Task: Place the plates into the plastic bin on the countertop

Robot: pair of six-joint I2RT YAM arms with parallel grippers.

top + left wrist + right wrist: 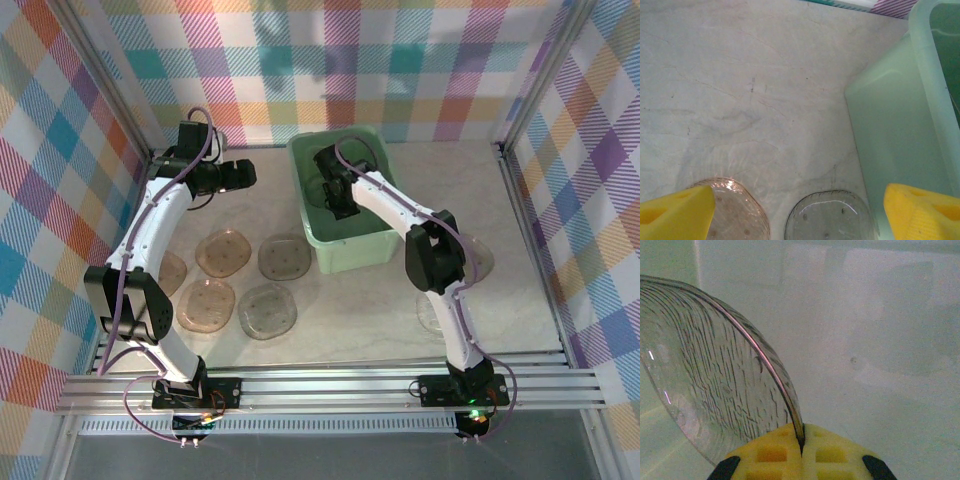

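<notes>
At the far left of the countertop (380, 300), the left gripper (240, 176) hangs above bare stone with its jaws spread wide and nothing between them. In its wrist view the yellow fingertips (675, 215) sit at the two lower corners.

Nearer than that gripper, a group of plates (206, 304) lies flat on the surface: two in a far row, two in a near row, and one half hidden under the left arm. The left wrist view catches the far pair — an amber-tinted plate (735, 212) on the left and a clear plate (827, 220) just beside it. The clear one lies close to the bin's outer wall, though whether it touches cannot be told.

The plastic bin (350, 250) stands mid-table toward the far plaid wall (330, 60), apart from the left gripper.

The right gripper (333, 192) reaches down inside the bin, clamped on the rim of a ribbed plate (715, 370). The yellow pads (830, 455) pinch its edge, and the plate stands steeply tilted over the pale green floor. Whether it touches that floor cannot be told.

Right of the bin, two more plates rest on the countertop, partly behind the right arm — a farther plate (478, 250) and a nearer plate (432, 312).
</notes>
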